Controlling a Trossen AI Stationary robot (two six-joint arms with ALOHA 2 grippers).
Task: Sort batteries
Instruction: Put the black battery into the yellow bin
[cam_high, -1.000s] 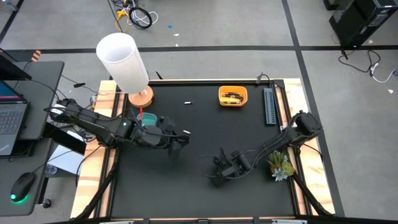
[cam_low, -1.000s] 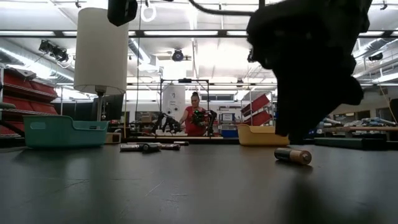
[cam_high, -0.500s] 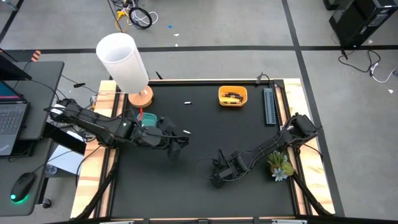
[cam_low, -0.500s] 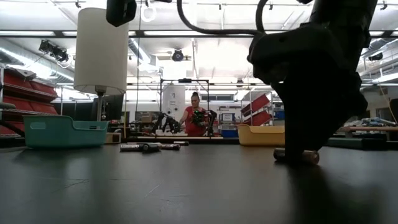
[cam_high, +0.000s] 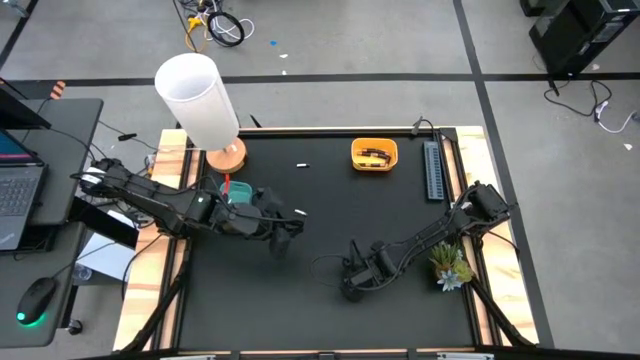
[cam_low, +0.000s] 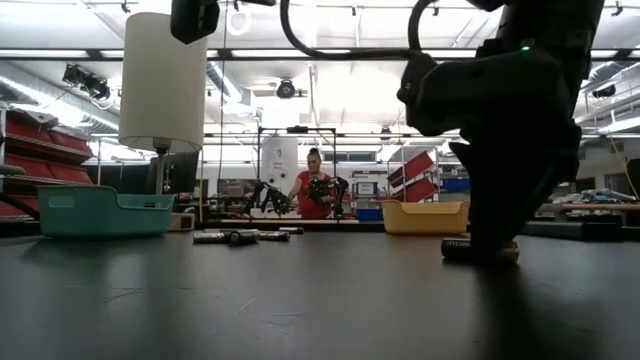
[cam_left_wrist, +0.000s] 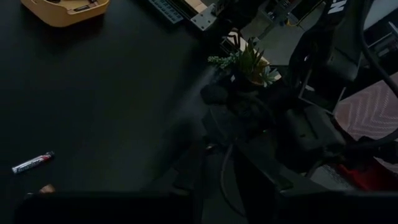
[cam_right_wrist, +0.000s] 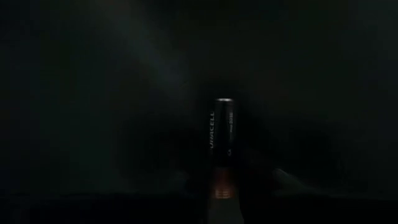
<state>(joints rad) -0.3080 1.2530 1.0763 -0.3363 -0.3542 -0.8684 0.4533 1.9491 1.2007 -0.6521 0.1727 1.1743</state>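
**Right claw lowered over a lone battery**

Reading from the left: your left claw (cam_high: 283, 232) waits raised well above the left half of the table (cam_high: 320, 305), unchanged over the last second; whether its fingers are open or closed cannot be told. Behind it stands the teal bin (cam_low: 95, 212), with a few loose batteries (cam_low: 235, 236) lying further along the table. At the far centre sits the yellow bin (cam_high: 374, 155), with dark batteries already inside.

Toward the right, the change: a second ago the dark battery (cam_low: 480, 250) lay in plain view beside your right claw (cam_high: 352, 282); now the claw has come down over it, fingers straddling the cell and drawing inward. The right wrist view shows that battery (cam_right_wrist: 221, 146) lying lengthwise between the fingers. A firm grip is not yet confirmed. Judged from this, the pick is beginning; carrying it to a bin remains.
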